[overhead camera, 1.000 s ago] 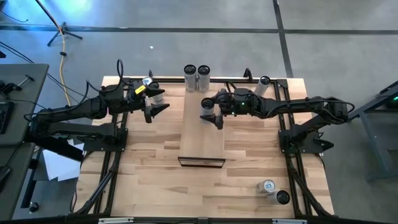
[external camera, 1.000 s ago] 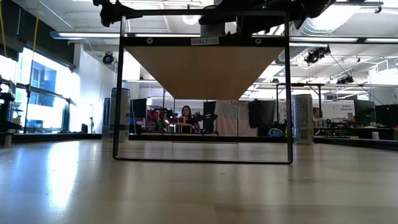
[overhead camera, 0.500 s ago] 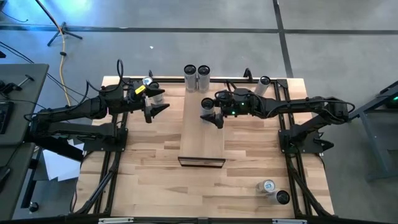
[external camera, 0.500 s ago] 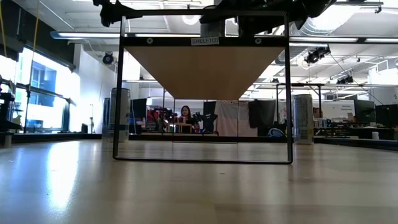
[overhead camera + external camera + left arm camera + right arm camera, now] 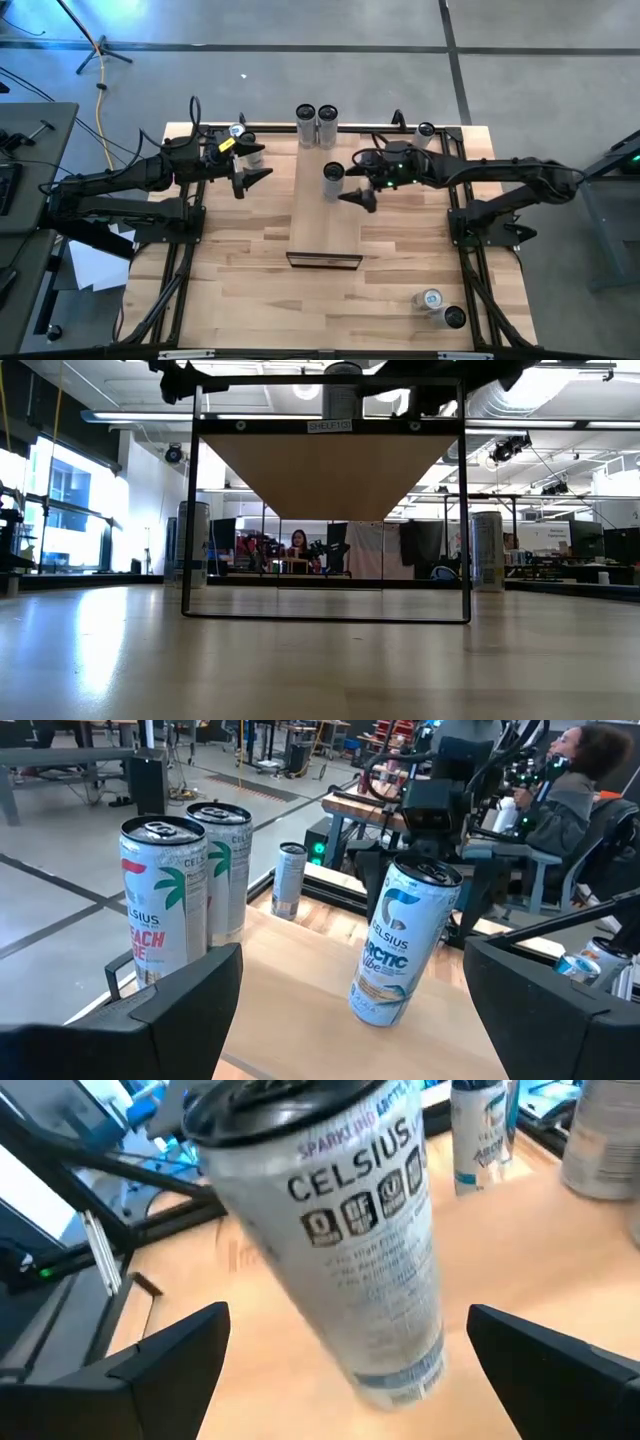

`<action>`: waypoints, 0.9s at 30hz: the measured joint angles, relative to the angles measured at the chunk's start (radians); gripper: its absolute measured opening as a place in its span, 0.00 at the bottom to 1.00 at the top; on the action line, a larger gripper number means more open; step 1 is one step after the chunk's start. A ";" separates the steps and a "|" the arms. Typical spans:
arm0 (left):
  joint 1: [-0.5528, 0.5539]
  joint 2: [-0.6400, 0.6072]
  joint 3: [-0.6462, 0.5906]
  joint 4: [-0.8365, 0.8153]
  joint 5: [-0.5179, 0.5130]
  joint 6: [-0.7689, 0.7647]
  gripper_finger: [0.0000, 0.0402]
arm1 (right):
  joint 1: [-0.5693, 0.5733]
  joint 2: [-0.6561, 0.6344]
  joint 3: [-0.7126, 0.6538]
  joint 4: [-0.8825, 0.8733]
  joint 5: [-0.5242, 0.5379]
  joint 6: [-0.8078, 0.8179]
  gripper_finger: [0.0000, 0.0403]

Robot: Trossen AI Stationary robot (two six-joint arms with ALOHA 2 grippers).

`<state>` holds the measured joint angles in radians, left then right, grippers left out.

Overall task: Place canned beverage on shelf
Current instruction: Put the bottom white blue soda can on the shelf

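The shelf point(image 5: 325, 235) is the long pale board raised over the table's middle. A white canned beverage point(image 5: 333, 172) marked Celsius stands on its base on the shelf's far half point(image 5: 400, 945) and looks tilted in both wrist views. My right gripper point(image 5: 358, 200) hovers just right of this can, open, its fingers point(image 5: 150, 1360) spread wide on either side and short of the can point(image 5: 340, 1250). My left gripper point(image 5: 255, 182) waits open over the table, left of the shelf. Two more cans point(image 5: 316, 115) stand at the shelf's far end.
Two cans stand beside my left arm and another point(image 5: 425, 130) at the far right. Two cans point(image 5: 442, 308) are at the table's near right corner. The shelf's black frame legs point(image 5: 190, 510) stand on the tabletop. The shelf's near half is bare.
My right gripper has drawn back from the can toward the table's right edge, tipping as it went and staying open. The can now stands clear of the fingers on the shelf.
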<state>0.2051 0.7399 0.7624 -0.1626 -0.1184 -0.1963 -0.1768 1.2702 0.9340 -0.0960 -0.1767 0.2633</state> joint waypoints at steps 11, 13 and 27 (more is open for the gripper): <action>0.000 0.000 0.000 0.002 -0.022 0.026 0.87 | 0.071 -0.139 0.000 -0.296 0.038 0.169 0.98; 0.000 0.000 0.000 0.002 -0.043 0.021 0.87 | 0.096 -0.151 0.000 -0.326 0.054 0.218 0.98; 0.000 0.000 0.000 0.002 -0.079 -0.145 0.87 | 0.216 -0.165 0.000 -0.542 0.053 0.464 0.98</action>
<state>0.2050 0.7395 0.7624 -0.1604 -0.1974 -0.3412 0.0391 1.1053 0.9340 -0.6375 -0.1237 0.7271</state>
